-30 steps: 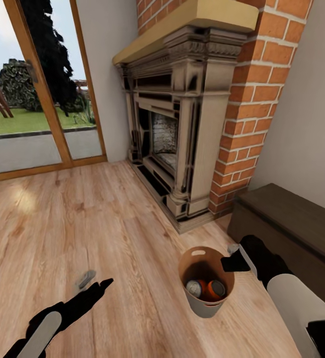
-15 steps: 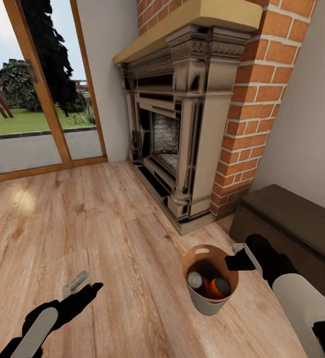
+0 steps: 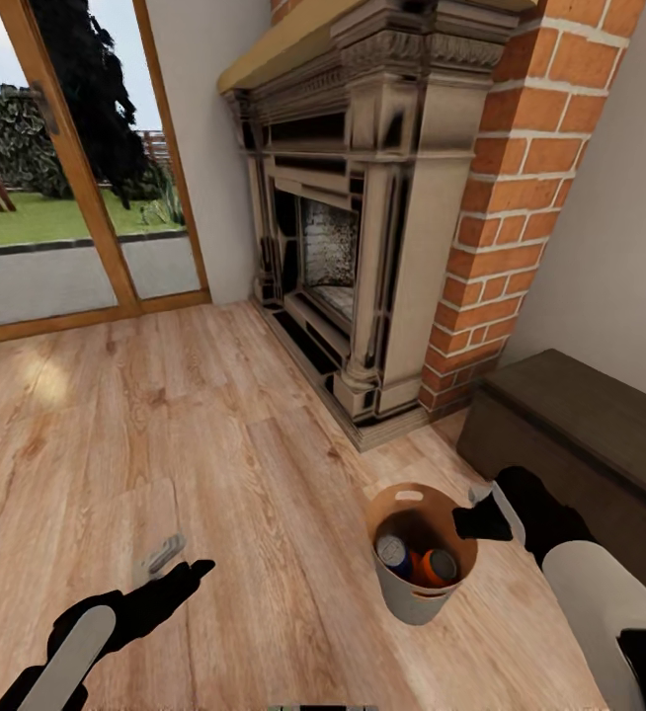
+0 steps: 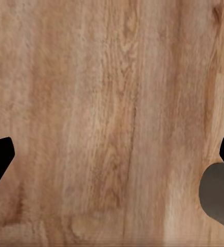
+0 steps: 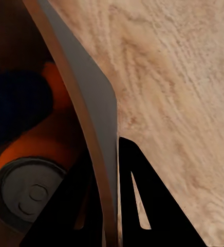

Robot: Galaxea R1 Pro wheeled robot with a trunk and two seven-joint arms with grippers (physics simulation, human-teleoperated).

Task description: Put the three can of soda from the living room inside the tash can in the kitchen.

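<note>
In the lower right of the head view, the right gripper (image 3: 483,520) pinches the rim of the trash can (image 3: 402,598), one finger inside the wall and one outside, as the right wrist view shows; the pail hangs above the wood floor (image 3: 214,444), low in the frame; inside it lie the soda cans: a dark blue can (image 3: 393,551) and an orange can (image 3: 439,566), silver tops up; a third cannot be made out for certain. The left gripper (image 3: 170,573), lower left, is spread wide and holds nothing; the brick fireplace (image 3: 363,227) fills the upper centre.
</note>
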